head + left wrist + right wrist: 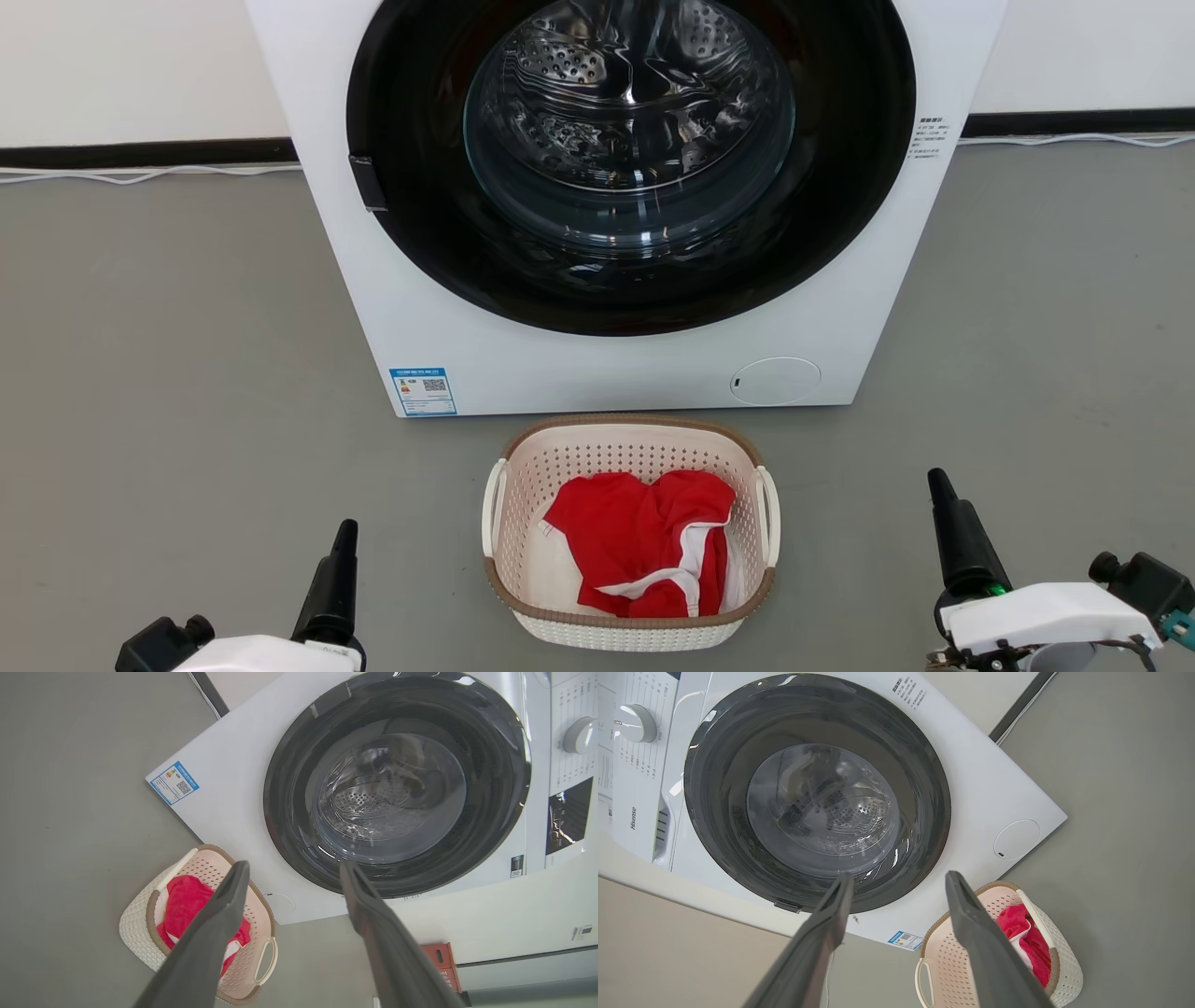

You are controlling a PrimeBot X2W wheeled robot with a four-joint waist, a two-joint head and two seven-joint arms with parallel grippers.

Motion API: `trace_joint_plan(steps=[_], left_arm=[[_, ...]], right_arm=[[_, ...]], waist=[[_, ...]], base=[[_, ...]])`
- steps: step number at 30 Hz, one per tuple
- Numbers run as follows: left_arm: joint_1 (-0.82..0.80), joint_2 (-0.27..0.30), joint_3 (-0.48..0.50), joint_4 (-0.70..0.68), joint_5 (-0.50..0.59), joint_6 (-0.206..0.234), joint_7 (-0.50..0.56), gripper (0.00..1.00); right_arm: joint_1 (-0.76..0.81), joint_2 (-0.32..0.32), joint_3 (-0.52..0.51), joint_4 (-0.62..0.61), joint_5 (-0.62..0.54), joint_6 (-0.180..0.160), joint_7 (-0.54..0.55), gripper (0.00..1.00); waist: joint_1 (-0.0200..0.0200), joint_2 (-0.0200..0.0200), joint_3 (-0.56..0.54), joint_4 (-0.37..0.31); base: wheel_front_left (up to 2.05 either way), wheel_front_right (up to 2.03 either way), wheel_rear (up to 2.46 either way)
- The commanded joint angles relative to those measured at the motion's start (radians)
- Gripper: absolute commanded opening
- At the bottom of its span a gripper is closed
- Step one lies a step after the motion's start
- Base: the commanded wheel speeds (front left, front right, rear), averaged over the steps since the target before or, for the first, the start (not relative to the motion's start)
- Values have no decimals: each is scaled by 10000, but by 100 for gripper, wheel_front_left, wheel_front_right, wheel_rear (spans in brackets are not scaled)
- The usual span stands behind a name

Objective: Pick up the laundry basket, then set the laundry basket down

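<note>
Left end effector (pixel 341 551) and right end effector (pixel 945 504) flanked the small cream-white perforated plastic laundry basket (pixel 597 457) on the grey floor (pixel 187 373), just before the white washing machine (pixel 597 373). Left wrist view, then right, showed each one's fingers parted and empty. Each should likely take one white side handle (pixel 768 513) and lift level.

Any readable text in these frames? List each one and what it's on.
"Hisense": control panel of the washing machine.
Blue sticker with QR code, lower front of the machine: too small to read.
Printed block, upper front: too small to read.
Print around the dial: blurred.
</note>
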Motion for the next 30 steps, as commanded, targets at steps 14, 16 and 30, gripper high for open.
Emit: trace_joint_plan(steps=[14, 16, 30], left_arm=[[-465, 108, -1, -336, 2280, 88, -507, 100], [-463, 111, -24, -348, 2559, 113, -566, 100], [-449, 133, -99, -474, 4430, 289, -948, 100]], right_arm=[[-517, -100, 365, -342, -2433, 46, -589, 100], [-525, -101, 393, -339, -2710, 47, -648, 100], [-581, -110, 541, -343, -4518, 56, -1030, 100]], waist=[[-1, 0, -31, 8], [-1, 0, -28, 7], [-1, 0, -28, 26]], base=[[0, 0, 0], [0, 0, 0], [0, 0, 0]])
